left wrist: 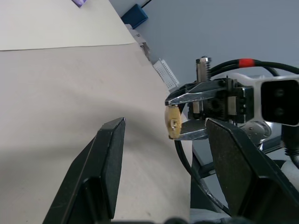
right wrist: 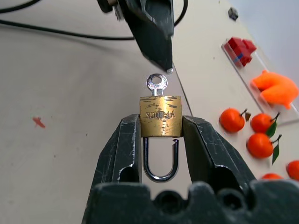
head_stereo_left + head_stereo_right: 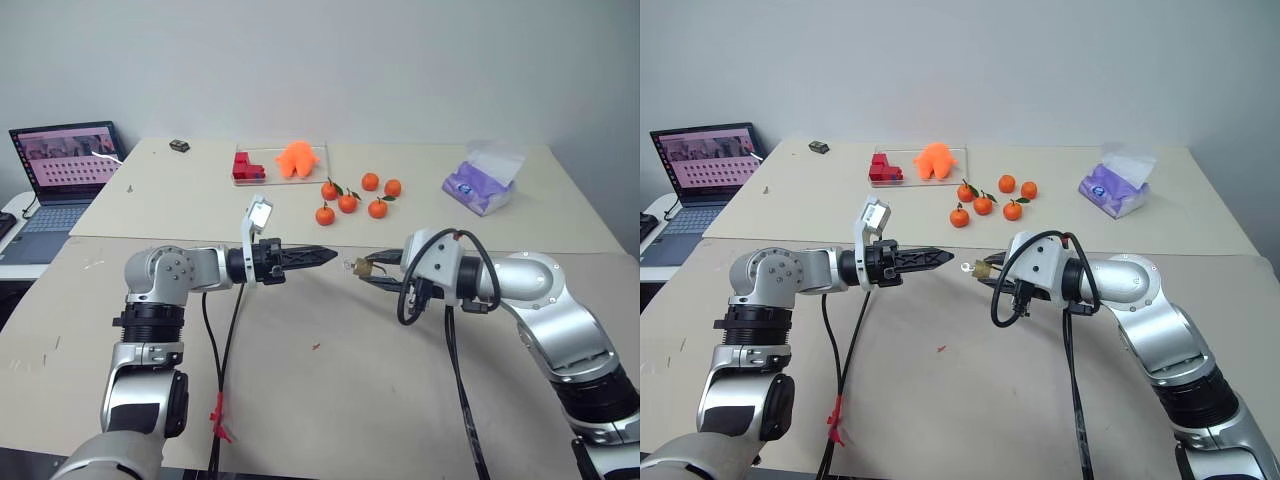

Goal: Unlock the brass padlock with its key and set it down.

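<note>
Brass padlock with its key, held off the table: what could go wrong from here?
1. The right gripper pinches the brass padlock by its sides alone, above the table; a push from the left gripper might twist it loose.
2. The key has a small head, and the left gripper stands open just short of it, so closing slightly off could miss.
3. The shackle looks sprung; the body could swing.

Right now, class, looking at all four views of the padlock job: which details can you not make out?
- brass padlock: the right gripper clamps its sides.
- key: blade buried in the lock, turn unknowable.
- shackle: looks sprung on one side.
- laptop: screen content too small.
- left gripper: open, empty.
</note>
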